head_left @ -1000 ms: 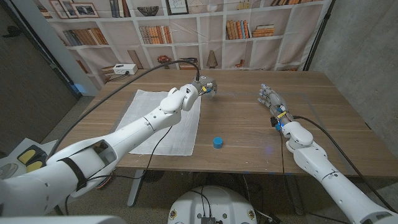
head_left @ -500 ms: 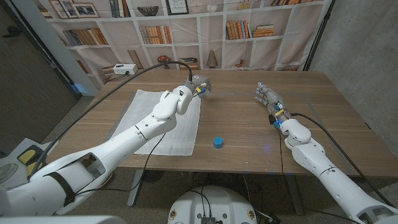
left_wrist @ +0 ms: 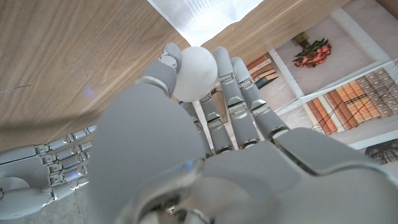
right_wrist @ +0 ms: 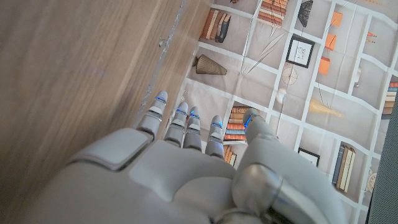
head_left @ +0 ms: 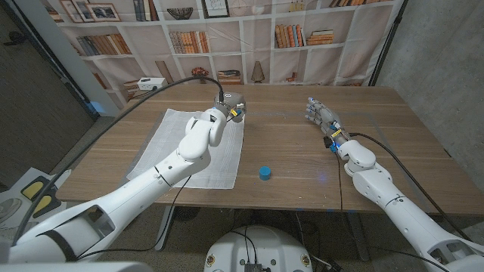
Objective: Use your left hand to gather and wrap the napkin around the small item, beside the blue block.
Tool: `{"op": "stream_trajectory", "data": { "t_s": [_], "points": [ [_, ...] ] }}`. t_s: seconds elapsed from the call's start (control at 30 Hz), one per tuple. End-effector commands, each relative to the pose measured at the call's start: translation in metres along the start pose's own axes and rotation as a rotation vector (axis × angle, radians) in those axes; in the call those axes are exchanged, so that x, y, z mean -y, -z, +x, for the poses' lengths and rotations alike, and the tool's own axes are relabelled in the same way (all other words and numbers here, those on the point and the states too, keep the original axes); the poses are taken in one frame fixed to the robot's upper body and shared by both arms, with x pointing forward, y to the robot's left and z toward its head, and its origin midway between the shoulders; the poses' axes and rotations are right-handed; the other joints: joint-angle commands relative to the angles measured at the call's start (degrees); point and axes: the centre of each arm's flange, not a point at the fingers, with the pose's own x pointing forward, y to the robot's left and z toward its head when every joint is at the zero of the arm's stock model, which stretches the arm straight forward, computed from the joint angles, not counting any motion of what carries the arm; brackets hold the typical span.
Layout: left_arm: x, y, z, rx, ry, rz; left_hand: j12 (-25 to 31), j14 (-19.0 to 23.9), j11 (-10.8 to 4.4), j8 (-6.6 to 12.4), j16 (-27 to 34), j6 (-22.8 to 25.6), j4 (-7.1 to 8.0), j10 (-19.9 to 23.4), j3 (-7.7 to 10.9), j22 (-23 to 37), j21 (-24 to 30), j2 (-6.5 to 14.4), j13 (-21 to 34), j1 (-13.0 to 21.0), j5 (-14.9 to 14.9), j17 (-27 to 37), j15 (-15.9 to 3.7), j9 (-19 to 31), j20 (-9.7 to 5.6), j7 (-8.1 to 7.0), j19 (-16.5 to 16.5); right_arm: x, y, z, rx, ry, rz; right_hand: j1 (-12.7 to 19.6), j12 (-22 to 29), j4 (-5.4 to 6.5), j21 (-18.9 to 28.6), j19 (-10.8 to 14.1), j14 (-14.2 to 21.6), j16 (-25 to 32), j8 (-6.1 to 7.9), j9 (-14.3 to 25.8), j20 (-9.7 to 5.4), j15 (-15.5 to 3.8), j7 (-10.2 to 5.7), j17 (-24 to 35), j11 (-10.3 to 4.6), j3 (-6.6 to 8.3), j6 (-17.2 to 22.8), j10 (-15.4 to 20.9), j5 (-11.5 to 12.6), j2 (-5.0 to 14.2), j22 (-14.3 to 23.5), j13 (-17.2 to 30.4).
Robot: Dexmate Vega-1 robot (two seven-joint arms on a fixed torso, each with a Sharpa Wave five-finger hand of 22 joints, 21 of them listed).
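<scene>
The left robot hand (head_left: 231, 106) has drawn back over the napkin's (head_left: 198, 143) far corner, pinching a white ball (left_wrist: 194, 73); the right robot hand (head_left: 321, 115) stays spread apart, holding nothing.

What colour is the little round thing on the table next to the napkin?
Blue. The small round blue block sits on the wooden table beside the white napkin; the head view shows it best.

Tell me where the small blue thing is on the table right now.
In the head view the blue block sits on bare wood near the table's front edge, around the middle, just right of the white napkin and apart from it.
</scene>
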Motion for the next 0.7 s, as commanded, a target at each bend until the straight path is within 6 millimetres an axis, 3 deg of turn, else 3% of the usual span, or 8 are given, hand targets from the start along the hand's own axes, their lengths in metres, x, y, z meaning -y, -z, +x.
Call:
{"op": "stream_trajectory", "data": {
  "t_s": [0.03,0.4,0.7],
  "points": [
    [0.003,0.018,-0.036,-0.145,0.013,-0.015,0.2,4.73,-2.38,0.45,0.02,5.73,1.64,2.26,1.51,0.23,0.75,10.44,2.78,9.85,0.41,0.5,-11.75,0.17,-0.12,5.11,-0.45,-0.006,-0.005,0.016,0.01,-0.069,-0.013,-0.05,-0.14,-0.08,0.31,0.58,0.47,0.23,-0.21,0.26,-0.12,0.13,0.09,0.2,-0.04,0.16,0.53,0.43,0.18,0.04,0.21,0.26],
    [0.013,0.034,-0.056,-0.263,0.052,-0.033,0.14,4.86,-2.39,0.42,-0.07,5.76,1.67,2.29,1.33,0.42,2.01,10.34,3.51,9.99,0.42,1.05,-11.75,0.22,-0.1,5.09,-0.87,-0.009,-0.007,0.026,0.012,-0.119,-0.019,-0.03,-0.17,-0.11,0.31,0.58,0.45,0.2,-0.27,0.26,-0.12,0.12,0.12,0.22,-0.02,0.17,0.59,0.58,0.19,0.03,0.21,0.27],
    [0.022,0.048,-0.06,-0.341,0.094,-0.031,0.09,4.85,-2.38,0.4,-0.21,5.8,1.72,2.38,1.23,0.5,2.9,10.31,4.04,10.06,0.44,1.45,-11.73,0.28,-0.06,5.26,-1.38,-0.011,-0.005,0.032,0.012,-0.144,-0.016,-0.01,-0.16,-0.12,0.31,0.59,0.49,0.2,-0.3,0.26,-0.13,0.13,0.09,0.24,-0.02,0.17,0.62,0.74,0.19,0.04,0.21,0.27]
  ]
}}
